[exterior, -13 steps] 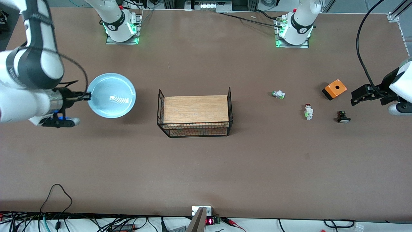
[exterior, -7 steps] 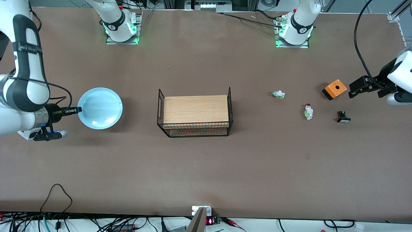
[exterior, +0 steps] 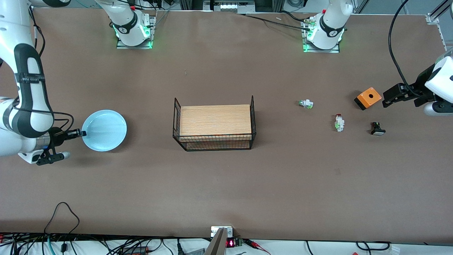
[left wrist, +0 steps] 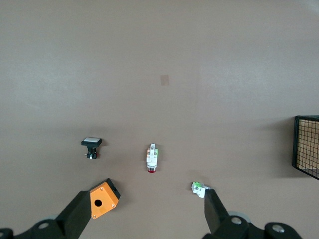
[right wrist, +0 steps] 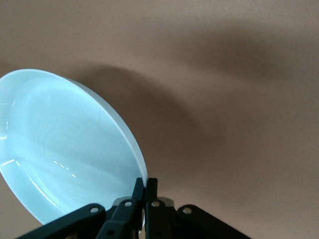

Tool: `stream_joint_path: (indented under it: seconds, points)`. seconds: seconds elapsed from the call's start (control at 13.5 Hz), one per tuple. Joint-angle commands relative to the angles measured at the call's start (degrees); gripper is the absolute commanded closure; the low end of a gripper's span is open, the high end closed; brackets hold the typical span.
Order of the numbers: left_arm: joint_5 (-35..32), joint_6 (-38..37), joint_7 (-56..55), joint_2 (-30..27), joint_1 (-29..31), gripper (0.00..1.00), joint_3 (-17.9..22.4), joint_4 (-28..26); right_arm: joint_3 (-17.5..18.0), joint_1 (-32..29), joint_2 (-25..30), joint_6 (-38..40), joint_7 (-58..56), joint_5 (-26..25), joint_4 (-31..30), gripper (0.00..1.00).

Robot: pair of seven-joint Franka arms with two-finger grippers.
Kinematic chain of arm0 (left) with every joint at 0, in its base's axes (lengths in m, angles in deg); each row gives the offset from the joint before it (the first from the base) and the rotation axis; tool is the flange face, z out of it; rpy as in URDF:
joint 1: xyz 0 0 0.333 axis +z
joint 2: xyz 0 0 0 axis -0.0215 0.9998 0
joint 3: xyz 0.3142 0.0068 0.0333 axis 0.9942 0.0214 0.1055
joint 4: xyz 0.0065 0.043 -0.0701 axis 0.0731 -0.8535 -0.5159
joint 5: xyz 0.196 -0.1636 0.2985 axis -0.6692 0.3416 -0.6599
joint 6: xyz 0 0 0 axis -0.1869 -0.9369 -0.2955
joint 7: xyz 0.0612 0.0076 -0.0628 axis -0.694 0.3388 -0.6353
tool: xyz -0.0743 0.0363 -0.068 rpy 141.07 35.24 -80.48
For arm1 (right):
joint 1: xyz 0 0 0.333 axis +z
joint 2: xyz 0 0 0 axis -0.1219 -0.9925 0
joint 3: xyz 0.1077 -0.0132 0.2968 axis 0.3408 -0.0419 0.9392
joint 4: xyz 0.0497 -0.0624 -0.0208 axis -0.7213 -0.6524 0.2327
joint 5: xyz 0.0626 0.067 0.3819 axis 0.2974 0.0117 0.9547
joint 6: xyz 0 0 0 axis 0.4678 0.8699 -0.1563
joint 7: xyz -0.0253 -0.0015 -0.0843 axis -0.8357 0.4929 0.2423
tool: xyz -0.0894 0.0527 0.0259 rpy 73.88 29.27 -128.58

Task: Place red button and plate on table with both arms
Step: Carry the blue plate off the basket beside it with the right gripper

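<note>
My right gripper [exterior: 82, 133] is shut on the rim of the light blue plate [exterior: 104, 130] and holds it low over the brown table [exterior: 226, 184], at the right arm's end. In the right wrist view the plate [right wrist: 65, 149] is tilted and casts a shadow, with the gripper [right wrist: 145, 186] pinching its edge. The red button [exterior: 339, 122] lies on the table at the left arm's end. My left gripper [exterior: 387, 99] is open and empty in the air beside the orange box. In the left wrist view the red button [left wrist: 151, 158] lies ahead of the open gripper [left wrist: 145, 195].
A wooden-floored black wire basket [exterior: 214, 124] stands mid-table. Around the red button lie a green-capped button [exterior: 305, 103], an orange box [exterior: 368, 97] and a black-and-white button [exterior: 377, 129]. The left wrist view shows them too: the green-capped button [left wrist: 199, 188], the orange box [left wrist: 104, 199] and the black-and-white button [left wrist: 91, 147].
My right gripper has carried the plate down toward the table and farther from the front camera. My left gripper has shifted slightly beside the orange box. The buttons have not moved.
</note>
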Motion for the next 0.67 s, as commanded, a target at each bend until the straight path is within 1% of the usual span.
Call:
stream_joint_path:
  seconds: [0.0,0.15,0.37,0.59]
  points:
    - [0.94,-0.38,0.21,-1.35,-0.18,0.00,0.43,-1.34,0.90,-1.34,-1.45,-2.34,-2.96,0.57,0.46,1.00]
    - [0.94,-0.38,0.21,-1.35,-0.18,0.00,0.43,-1.34,1.08,-2.65,-3.47,-4.28,-3.67,0.66,0.46,1.00]
    - [0.94,-0.47,0.04,-1.35,-0.09,0.00,0.52,-1.42,1.08,-3.09,-5.58,-6.74,-4.81,2.15,0.46,1.00]
    - [1.03,-0.56,-0.14,-1.35,-0.09,0.00,0.61,-1.42,1.08,-3.71,-7.34,-7.89,-5.78,2.33,0.46,0.99]
